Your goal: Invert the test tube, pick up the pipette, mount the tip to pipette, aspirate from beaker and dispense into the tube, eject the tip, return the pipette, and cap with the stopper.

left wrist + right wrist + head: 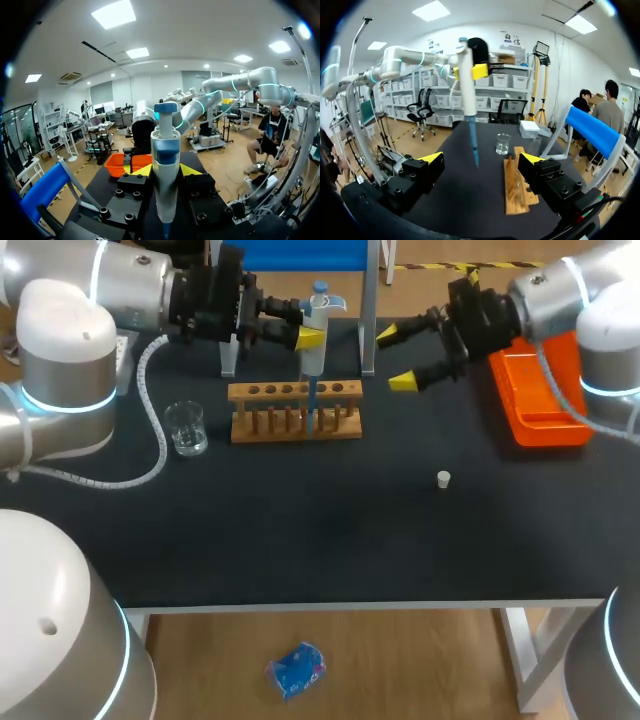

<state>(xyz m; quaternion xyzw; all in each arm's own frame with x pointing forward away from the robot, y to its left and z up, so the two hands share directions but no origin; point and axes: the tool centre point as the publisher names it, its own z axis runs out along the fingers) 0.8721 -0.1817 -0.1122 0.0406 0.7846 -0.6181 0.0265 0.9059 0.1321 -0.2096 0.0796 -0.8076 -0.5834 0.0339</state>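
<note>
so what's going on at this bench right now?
The left claw is shut on the pipette, holding it upright above the wooden rack with its blue tip pointing down. The right claw is open and holds nothing, near the orange tray. The beaker stands beside the rack. The white stopper lies loose on the table, so capping is not done.

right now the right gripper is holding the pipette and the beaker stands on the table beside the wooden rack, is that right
No. The head view shows the left gripper shut on the pipette, not the right. The right gripper is open and empty. The rest holds: the beaker stands on the table beside the wooden rack.
</note>
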